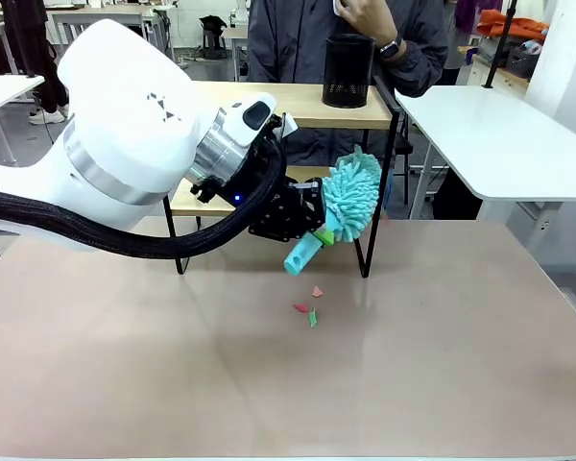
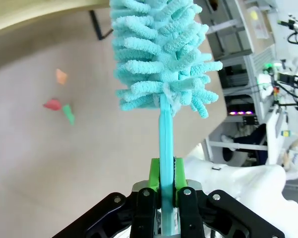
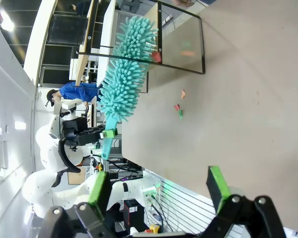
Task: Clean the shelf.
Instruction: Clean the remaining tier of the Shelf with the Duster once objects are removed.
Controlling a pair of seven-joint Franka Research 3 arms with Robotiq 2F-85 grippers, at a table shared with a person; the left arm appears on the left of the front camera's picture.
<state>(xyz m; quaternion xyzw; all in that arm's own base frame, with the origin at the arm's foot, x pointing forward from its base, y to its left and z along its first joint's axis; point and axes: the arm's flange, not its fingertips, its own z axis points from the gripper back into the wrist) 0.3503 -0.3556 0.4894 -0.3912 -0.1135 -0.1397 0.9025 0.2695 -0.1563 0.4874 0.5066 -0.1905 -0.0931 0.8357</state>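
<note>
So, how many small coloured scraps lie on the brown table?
3: orange scrap nearest the wooden black-framed shelf, red scrap beside it, green scrap nearest the camera; others may be hidden.

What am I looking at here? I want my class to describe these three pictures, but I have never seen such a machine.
It is a robot with two arms at a brown table. The front picture looks across at a person; the other two come from cameras on each wrist. The left gripper is shut on a turquoise fluffy duster at the wooden shelf, which carries a black mesh cup. The right gripper is open, holding nothing. Small coloured scraps lie on the table.
</note>
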